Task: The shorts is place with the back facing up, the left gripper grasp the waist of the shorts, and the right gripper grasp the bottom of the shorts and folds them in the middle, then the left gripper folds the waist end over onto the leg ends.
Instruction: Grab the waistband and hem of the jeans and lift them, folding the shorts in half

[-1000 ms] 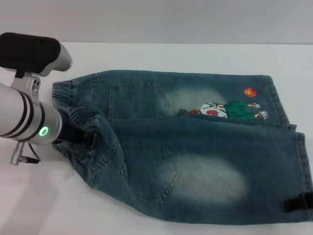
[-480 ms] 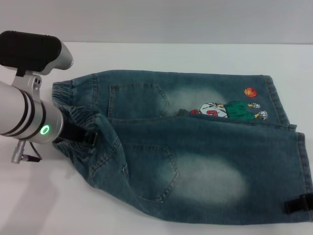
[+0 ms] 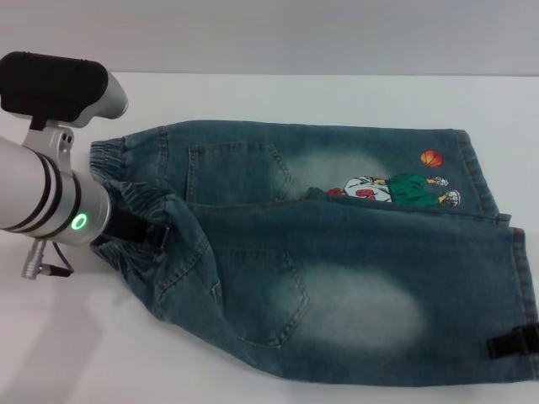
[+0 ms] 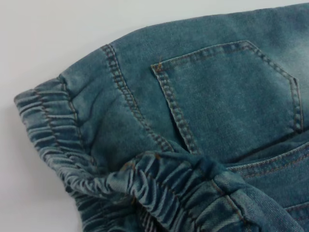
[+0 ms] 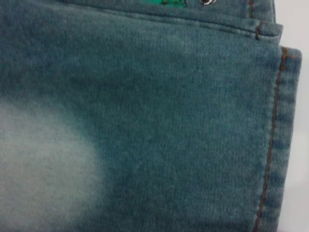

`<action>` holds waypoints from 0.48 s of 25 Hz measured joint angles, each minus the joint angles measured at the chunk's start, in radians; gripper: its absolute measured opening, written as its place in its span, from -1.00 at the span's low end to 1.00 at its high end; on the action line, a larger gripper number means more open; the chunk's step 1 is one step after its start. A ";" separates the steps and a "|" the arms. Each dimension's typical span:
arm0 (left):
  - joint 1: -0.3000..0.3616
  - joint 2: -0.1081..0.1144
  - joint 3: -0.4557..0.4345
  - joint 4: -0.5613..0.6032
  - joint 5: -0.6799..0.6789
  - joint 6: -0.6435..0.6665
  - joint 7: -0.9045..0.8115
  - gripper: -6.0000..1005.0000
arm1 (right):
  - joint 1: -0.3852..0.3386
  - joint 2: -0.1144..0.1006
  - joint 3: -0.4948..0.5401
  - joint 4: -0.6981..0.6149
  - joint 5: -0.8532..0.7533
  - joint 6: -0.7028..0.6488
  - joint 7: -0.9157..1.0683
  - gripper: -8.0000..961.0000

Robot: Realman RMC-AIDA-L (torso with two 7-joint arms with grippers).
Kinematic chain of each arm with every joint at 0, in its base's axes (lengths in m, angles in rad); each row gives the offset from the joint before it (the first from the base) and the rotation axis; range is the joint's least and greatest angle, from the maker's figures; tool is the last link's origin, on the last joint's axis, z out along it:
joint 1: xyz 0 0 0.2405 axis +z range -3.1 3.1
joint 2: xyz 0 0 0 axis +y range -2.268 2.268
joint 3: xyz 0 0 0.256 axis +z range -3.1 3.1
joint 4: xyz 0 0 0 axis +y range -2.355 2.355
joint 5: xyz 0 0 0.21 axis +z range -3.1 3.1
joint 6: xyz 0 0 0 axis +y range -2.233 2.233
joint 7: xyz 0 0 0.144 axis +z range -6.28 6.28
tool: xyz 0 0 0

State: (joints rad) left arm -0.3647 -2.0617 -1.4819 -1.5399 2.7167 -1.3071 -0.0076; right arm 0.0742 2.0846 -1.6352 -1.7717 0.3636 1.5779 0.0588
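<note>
The faded blue denim shorts (image 3: 337, 252) lie back up on the white table (image 3: 278, 97). The near half is drawn up over the far half along the middle. My left gripper (image 3: 139, 229) is shut on the ruffled waist (image 3: 139, 202) at the left end, where the band bunches around a black finger. The left wrist view shows the waist (image 4: 159, 188) doubled over itself below a back pocket. My right gripper (image 3: 515, 342) shows only as a black finger on the near leg hem at the right edge. The stitched hem (image 5: 280, 145) runs down the right side of the right wrist view. The cartoon print (image 3: 396, 187) lies on the far leg.
The silver left wrist with its green ring light (image 3: 77, 222) and its black camera block (image 3: 55, 88) hang over the table's left side. Bare white table surrounds the shorts, with a pale wall behind.
The left gripper has barely moved, and the band is bunched as before. The right finger on the near hem has shifted a little.
</note>
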 joint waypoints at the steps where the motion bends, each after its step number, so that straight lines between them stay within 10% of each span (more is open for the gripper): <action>1: -0.001 0.000 0.000 0.001 0.000 0.000 0.000 -0.75 | 0.000 0.000 0.000 0.000 0.000 -0.001 0.000 0.41; 12: -0.010 0.000 0.000 0.016 -0.002 0.005 0.000 -0.75 | 0.002 -0.001 0.004 -0.001 0.018 0.000 0.002 0.39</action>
State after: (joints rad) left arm -0.3751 -2.0617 -1.4818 -1.5244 2.7150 -1.3022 -0.0076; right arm 0.0758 2.0832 -1.6309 -1.7727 0.3814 1.5782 0.0609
